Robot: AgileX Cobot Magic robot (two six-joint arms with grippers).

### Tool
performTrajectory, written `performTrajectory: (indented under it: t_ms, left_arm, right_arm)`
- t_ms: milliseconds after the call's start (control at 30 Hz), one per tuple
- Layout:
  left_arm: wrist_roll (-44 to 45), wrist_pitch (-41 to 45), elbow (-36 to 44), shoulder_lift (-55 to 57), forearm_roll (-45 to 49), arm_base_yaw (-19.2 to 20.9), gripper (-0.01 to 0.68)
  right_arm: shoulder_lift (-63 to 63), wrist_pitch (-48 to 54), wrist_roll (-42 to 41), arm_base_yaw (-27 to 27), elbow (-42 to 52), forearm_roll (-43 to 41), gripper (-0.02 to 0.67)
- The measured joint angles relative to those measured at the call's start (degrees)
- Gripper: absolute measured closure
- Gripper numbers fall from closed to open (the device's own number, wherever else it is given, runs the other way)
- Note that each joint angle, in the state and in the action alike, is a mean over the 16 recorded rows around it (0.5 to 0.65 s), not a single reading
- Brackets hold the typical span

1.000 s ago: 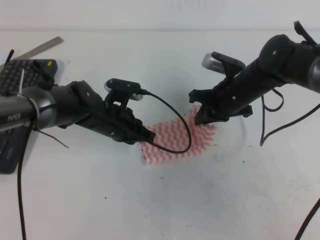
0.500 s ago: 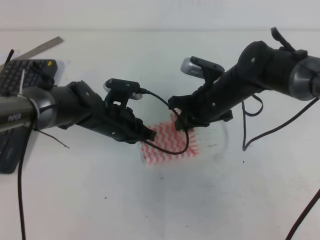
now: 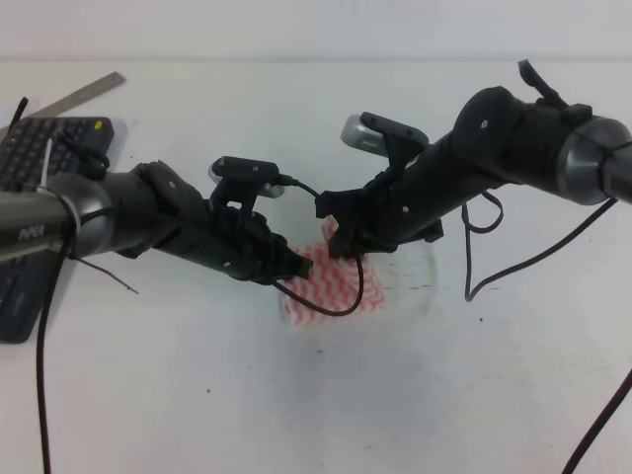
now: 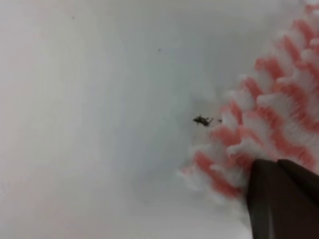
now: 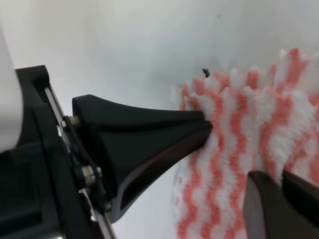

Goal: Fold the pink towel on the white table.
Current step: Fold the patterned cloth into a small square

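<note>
The pink towel (image 3: pixel 331 281) lies on the white counter (image 3: pixel 296 395) between the two pincers, bunched into a small patch with its zigzag stripes showing.

The left pincer (image 3: pixel 292 267) sits low at the towel's left edge. In the left wrist view its dark fingertips (image 4: pixel 281 196) are pressed together with no gap between them, closed on the fuzzy edge of the towel (image 4: pixel 264 134); bare counter (image 4: pixel 99 99) spreads to the left of the tips, and a small dark speck (image 4: pixel 202 120) lies on the counter just beside the cloth, up and left of the tips.

The right pincer (image 3: pixel 341 240) reaches across from the right and comes down on the towel's upper edge, close to the left pincer. In the right wrist view its own tips (image 5: pixel 281 201) are together at the lower right, pinching the striped cloth (image 5: pixel 239 149). To the left of those tips in that view, the pointed black finger of the left pincer (image 5: pixel 149 139) touches the towel's edge, and the same dark speck (image 5: pixel 205 72) sits just above the cloth.

A black cable (image 3: pixel 336 247) loops from the left arm over the towel. Well to the left of the left pincer lie a dark keyboard (image 3: pixel 39 148) and a metal ruler (image 3: pixel 84 94) on the counter.
</note>
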Motion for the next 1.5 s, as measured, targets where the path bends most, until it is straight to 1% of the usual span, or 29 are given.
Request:
performTrajectory:
  t_ms: [867,1200,1500]
  left_arm:
    - [1.4,-0.1,0.18,-1.92,0.54,0.0,0.676]
    - [1.34,-2.19,0.17,-2.1,3.33,0.41,0.675]
    - [-0.63,-3.39,0.16,-2.07,7.37,2.02,0.675]
  right_arm:
    - [2.01,-0.66,-0.03,1.04,-0.04,0.56,0.663]
    - [2.01,-0.66,-0.11,1.04,-0.04,0.56,0.663]
    - [2.01,-0.68,-0.25,1.04,-0.04,0.73,0.661]
